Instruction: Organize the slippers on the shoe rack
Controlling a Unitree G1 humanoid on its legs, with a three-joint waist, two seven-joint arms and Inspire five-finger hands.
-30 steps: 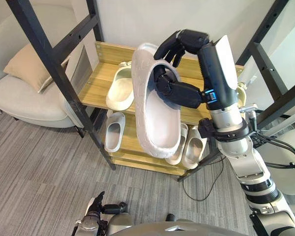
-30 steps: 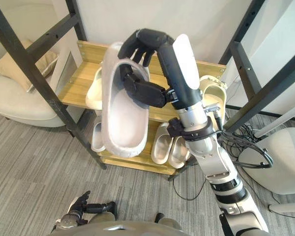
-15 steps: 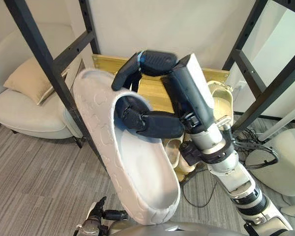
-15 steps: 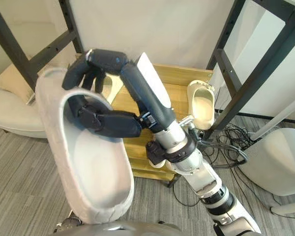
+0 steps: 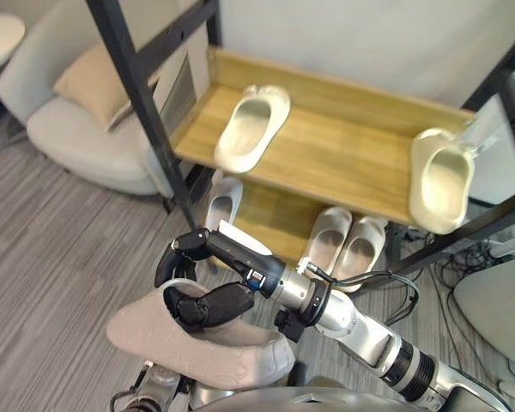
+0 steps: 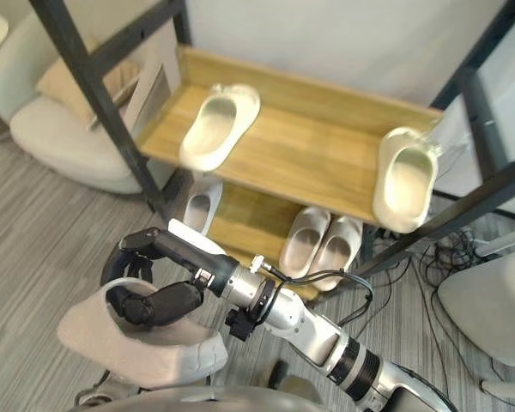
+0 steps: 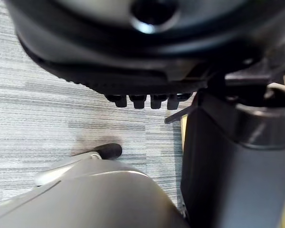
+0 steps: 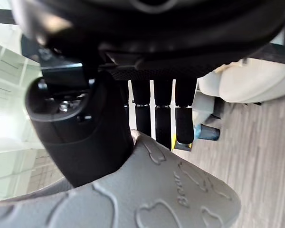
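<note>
My right hand (image 5: 204,296) is shut on a large white slipper (image 5: 197,348), held low and close in front of me with its opening up; the fingers curl over its edge (image 8: 162,114) and the slipper (image 8: 156,199) lies under the palm. The wooden shoe rack (image 5: 343,150) stands ahead. Its top shelf carries one cream slipper (image 5: 253,127) at the left and another (image 5: 442,180) hanging over the right edge. On the lower shelf sit a single slipper (image 5: 223,202) and a pair (image 5: 343,245). My left hand (image 7: 142,100) hangs idle over the floor, fingers relaxed.
Black frame posts (image 5: 146,94) slant across the rack's left side, and another crosses at the right (image 5: 463,232). A pale armchair (image 5: 86,142) with a beige cushion (image 5: 94,77) stands left of the rack. A white rounded object (image 5: 498,309) sits on the floor at the right.
The right arm has swung the white slipper down from in front of the rack to low beside my body, turning it sideways. The camera has tilted, uncovering the shelves.
</note>
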